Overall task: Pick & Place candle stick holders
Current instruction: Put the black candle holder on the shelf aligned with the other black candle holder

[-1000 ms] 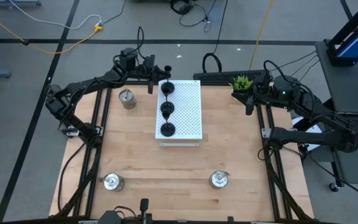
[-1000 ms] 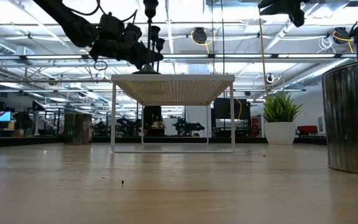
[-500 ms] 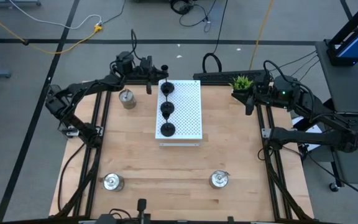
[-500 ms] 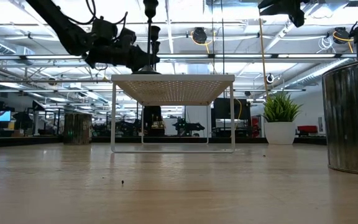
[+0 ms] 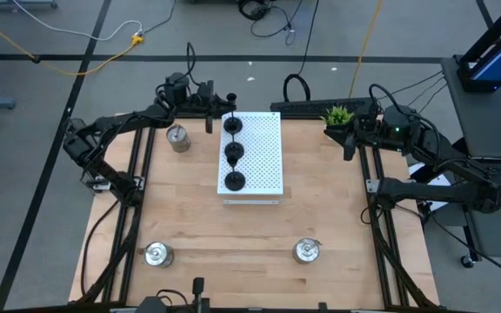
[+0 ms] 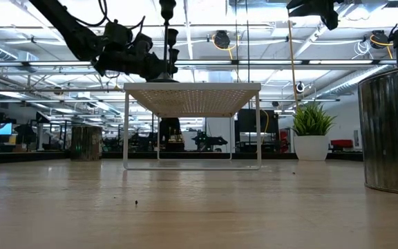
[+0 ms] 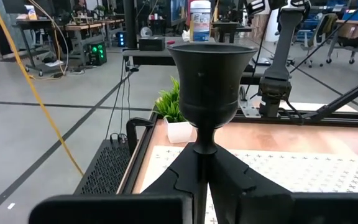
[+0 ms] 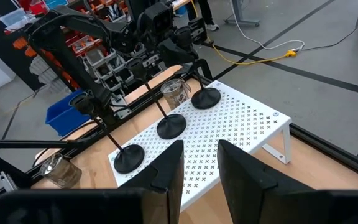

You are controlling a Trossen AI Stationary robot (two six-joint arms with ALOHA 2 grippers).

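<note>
Broadly, the table (image 5: 320,200) carries a white board (image 5: 263,152) on legs at its centre, reading the far edge in the overhead view as 12 o'clock.

The right gripper (image 8: 199,155) waits at 2 o'clock by the table's corner, its jaws nearly closed and empty. The left gripper (image 5: 209,106) sits at 11 o'clock, just off the board's far left corner. Its wrist camera has a black cup right ahead, with the stem between its nearly closed jaws.

Three black holders (image 5: 232,153) stand in a row along the board's 9 o'clock side. Each is upright, its long axis vertical with the cup opening upward. They look rigid and light but top-heavy on a thin stem, so a pinch low on the stem seems the safest hold.

Three silver holders (image 5: 178,137) stand on the bare table at 10, 7 and 5 o'clock, well apart. They are squat and shiny, probably slippery and perhaps breakable, and a gentle grasp across the body would suit them.
</note>
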